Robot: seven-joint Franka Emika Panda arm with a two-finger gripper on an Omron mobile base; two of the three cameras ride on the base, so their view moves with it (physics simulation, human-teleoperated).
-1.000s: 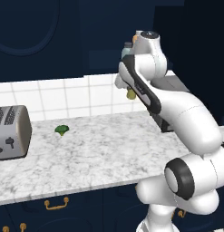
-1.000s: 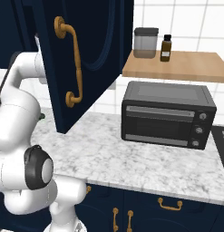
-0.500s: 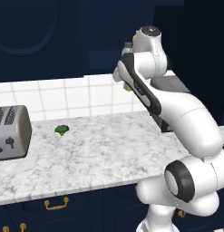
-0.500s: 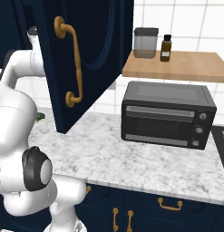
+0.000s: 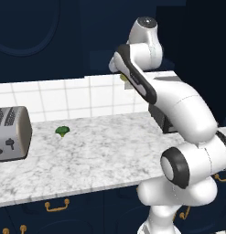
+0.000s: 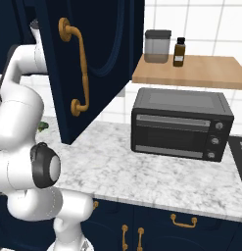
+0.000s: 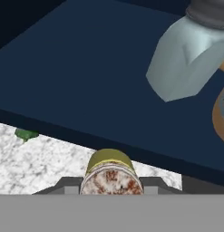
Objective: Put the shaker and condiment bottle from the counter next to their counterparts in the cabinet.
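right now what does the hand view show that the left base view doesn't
Hand view alone: a navy cabinet shelf ahead, a pale grey-green shaker on it, and the edge of an orange bottle. Left base view alone: a toaster, the tiled wall and the arm. Both: the yellow shaker shut in the claw, the marbled counter and the small green broccoli.
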